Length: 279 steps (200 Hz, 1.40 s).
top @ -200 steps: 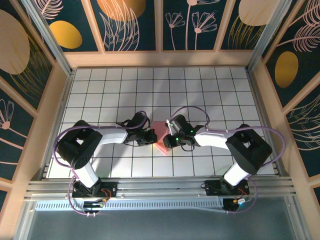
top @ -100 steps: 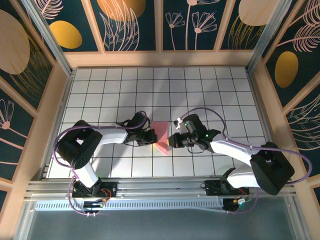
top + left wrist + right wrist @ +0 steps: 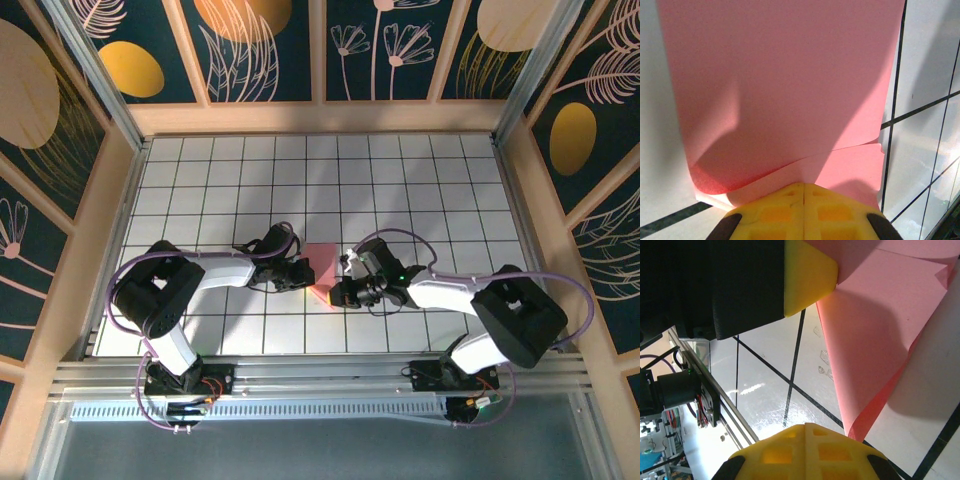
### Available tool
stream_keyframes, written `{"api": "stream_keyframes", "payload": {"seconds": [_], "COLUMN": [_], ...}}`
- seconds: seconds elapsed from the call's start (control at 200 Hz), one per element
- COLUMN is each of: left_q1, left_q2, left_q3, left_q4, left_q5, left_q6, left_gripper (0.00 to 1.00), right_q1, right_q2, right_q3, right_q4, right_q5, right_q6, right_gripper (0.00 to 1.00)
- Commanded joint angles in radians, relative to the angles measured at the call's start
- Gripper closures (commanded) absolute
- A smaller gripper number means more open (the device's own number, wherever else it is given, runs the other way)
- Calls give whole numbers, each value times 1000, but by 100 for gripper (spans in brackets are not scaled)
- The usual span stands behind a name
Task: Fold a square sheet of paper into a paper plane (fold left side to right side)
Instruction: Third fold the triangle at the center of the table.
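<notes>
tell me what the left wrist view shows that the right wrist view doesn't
Left wrist view: the left gripper, shut, at the near edge of the square sheet of paper, whose upper layer curls over a lower layer. Right wrist view: the shut right gripper beside a corner of the paper, and one yellow finger of the left arm against the sheet, with its black body behind. Both: the pink paper lying over white grid tiles.

No readable text, labels, brands or numbers anywhere.
Checked pink sheet of paper (image 3: 790,75), white grid table (image 3: 400,170), floral wall panels (image 3: 250,50): plain colour, ruled lines, leaf patterns only.
</notes>
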Motion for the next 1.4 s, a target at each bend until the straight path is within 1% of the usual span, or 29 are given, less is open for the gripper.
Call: {"api": "stream_keyframes", "payload": {"seconds": [0.0,1.391], "left_q1": [-7,-7], "left_q2": [22,19], "left_q3": [-5,-9], "left_q4": [-75,-83], "left_q5": [-43,-46], "left_q6": [2,3], "left_gripper": [94,94], "right_q1": [10,23], "right_q2": [16,113], "right_q3": [-1,-36], "right_q4": [34,83], "right_q5": [-20,-17], "right_q6": [14,58], "right_gripper": [100,100]}}
